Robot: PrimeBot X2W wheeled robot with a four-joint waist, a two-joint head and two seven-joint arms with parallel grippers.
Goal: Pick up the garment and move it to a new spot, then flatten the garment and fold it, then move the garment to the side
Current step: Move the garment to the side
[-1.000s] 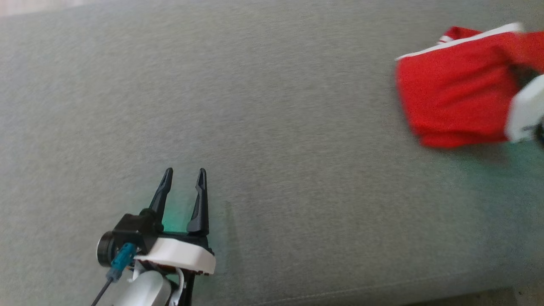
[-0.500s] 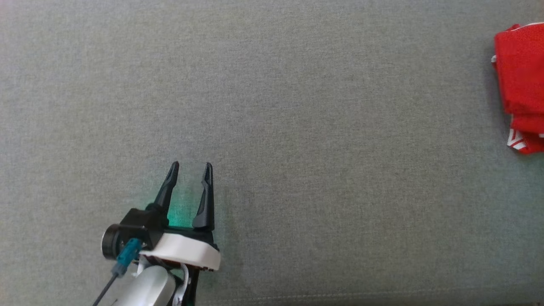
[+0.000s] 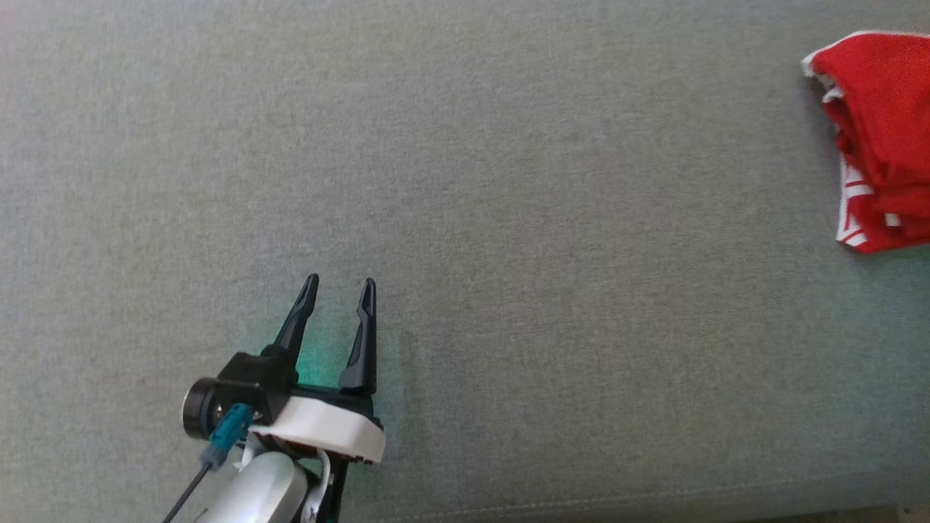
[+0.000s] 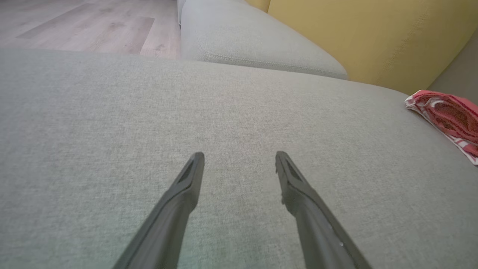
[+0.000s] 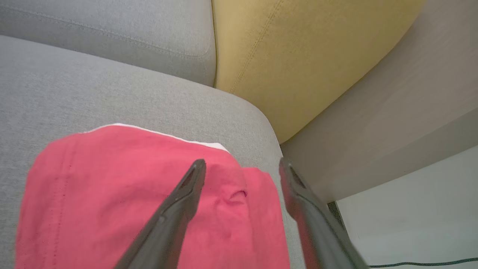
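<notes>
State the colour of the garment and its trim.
Red garment with white edging and stripes; clearest in the head view.

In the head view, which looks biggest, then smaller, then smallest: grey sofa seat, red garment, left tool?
Largest: grey sofa seat.
Then: left tool, but it is nearer the camera.
Smallest: red garment, cut off by the picture's edge, so these two are unsure.
</notes>
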